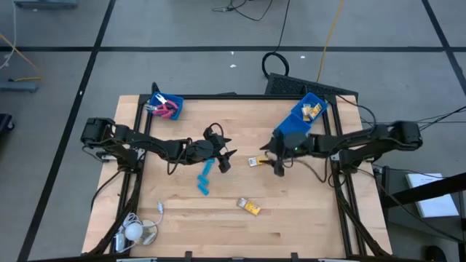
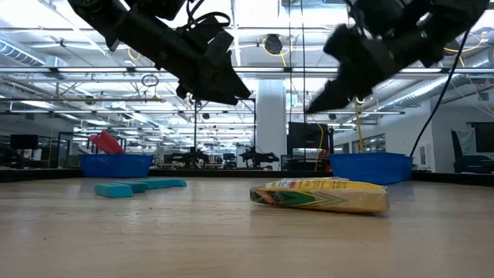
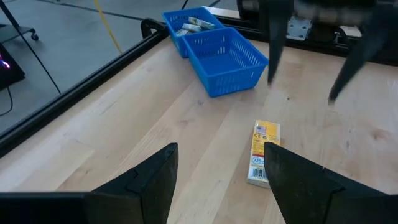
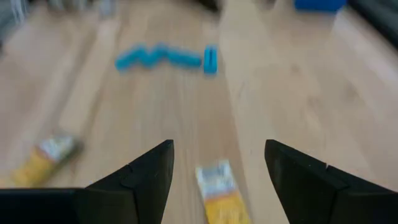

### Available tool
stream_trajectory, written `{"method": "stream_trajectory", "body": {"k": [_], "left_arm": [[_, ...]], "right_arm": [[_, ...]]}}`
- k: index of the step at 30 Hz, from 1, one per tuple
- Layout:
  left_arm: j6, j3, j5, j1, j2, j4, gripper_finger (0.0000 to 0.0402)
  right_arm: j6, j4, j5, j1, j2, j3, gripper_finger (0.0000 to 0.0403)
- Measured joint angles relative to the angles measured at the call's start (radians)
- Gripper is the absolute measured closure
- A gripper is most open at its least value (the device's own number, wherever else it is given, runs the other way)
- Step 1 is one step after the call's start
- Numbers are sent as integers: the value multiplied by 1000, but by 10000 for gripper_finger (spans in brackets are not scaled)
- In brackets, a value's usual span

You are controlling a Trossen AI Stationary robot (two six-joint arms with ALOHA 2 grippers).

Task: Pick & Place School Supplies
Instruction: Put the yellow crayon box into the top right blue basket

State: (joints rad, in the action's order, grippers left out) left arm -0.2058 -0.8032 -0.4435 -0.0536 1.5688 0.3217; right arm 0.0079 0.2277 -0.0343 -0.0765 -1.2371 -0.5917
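We are looking at a yellow packet [image 1: 254, 161] lying flat on the tabletop [image 1: 306, 218], near the middle. Our right claw [image 1: 279, 168] is hanging just beside the packet, on the side toward the blue bins [image 1: 298, 122]. It is partly open and holding nothing. The packet's short end is pointing at this claw. Our left claw [image 1: 224, 161] is on the packet's other side, a bit farther off, open and empty too. The right one looks nearer.
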Motion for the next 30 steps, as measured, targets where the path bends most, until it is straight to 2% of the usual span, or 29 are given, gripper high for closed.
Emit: {"method": "stream_trajectory", "body": {"k": [4,13,18,25,30], "left_arm": [[0,0,0,0,0,16,162],[0,0,0,0,0,30,162],[0,0,0,0,0,40,162],[0,0,0,0,0,44,163],[0,0,0,0,0,49,162]], "right_arm": [[14,-1,85,34,-71,24,161],[-107,-8,84,7,-227,15,161],[-161,-20,83,-16,-268,14,161],[-151,-39,-5,-50,-301,13,161],[-138,-63,-20,-50,-311,12,161]]}}
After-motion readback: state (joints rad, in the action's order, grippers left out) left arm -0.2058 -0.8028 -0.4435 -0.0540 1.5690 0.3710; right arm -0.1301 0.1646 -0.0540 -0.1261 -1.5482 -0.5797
